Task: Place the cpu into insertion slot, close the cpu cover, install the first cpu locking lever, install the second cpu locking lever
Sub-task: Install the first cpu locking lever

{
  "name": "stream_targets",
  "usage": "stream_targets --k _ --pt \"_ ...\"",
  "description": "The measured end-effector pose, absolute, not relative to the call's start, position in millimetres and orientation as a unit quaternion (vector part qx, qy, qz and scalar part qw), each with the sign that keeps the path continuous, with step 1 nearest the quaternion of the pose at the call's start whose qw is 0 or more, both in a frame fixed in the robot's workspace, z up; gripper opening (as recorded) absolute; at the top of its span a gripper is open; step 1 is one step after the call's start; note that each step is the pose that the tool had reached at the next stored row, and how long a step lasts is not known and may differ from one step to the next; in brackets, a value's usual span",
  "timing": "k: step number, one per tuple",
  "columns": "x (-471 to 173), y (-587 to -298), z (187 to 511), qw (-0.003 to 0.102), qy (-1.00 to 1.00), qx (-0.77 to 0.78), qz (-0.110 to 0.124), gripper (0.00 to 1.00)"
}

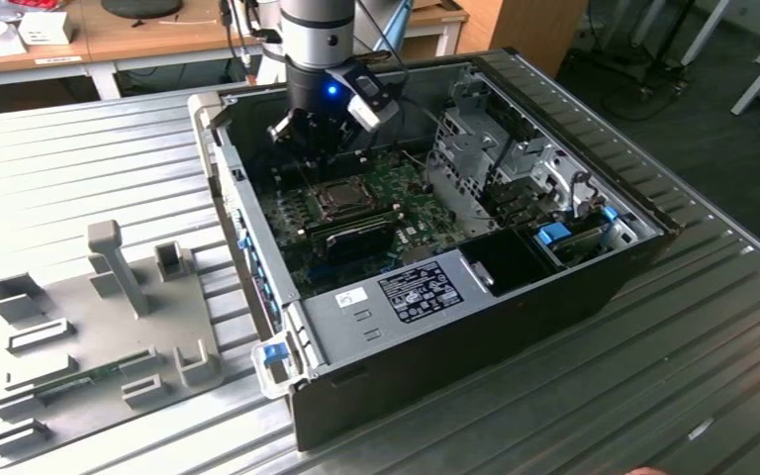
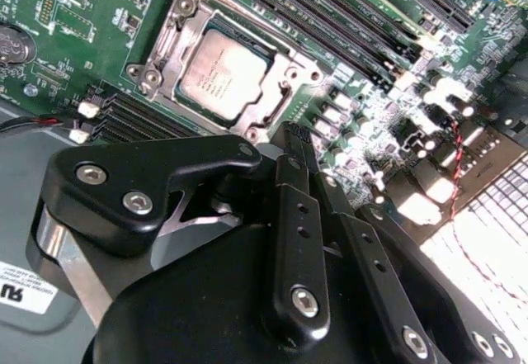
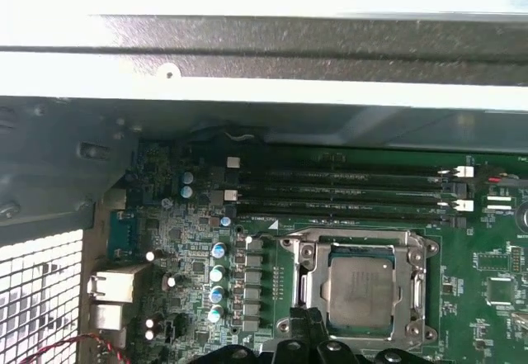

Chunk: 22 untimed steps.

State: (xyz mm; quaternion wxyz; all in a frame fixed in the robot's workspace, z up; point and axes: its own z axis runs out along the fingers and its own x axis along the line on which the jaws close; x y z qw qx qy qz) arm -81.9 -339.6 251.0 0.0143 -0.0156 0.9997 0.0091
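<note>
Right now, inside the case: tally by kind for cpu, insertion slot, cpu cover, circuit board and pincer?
cpu: 1
insertion slot: 1
cpu cover: 1
green circuit board: 1
pincer: 1
Total: 5

In the second wrist view the gripper (image 2: pixel 293 137) hides one corner of the cpu cover (image 2: pixel 165 46), and past it we lose part of the circuit board (image 2: pixel 49 63) to bright glare. In the first wrist view one side of the cover and a strip of the cpu (image 3: pixel 360 286) run out of the picture. In the exterior view the insertion slot (image 1: pixel 343 197) is too small for us to tell cpu from cover.
</note>
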Motion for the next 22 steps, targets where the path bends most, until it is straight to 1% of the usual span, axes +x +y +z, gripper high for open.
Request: stream_targets --k 9,22 --pt "-83.8 -339.7 251.5 0.014 1.000 -0.016 0.009 0.11" --pt "-110.7 -339.6 251.1 0.020 1.000 -0.016 0.009 0.11"
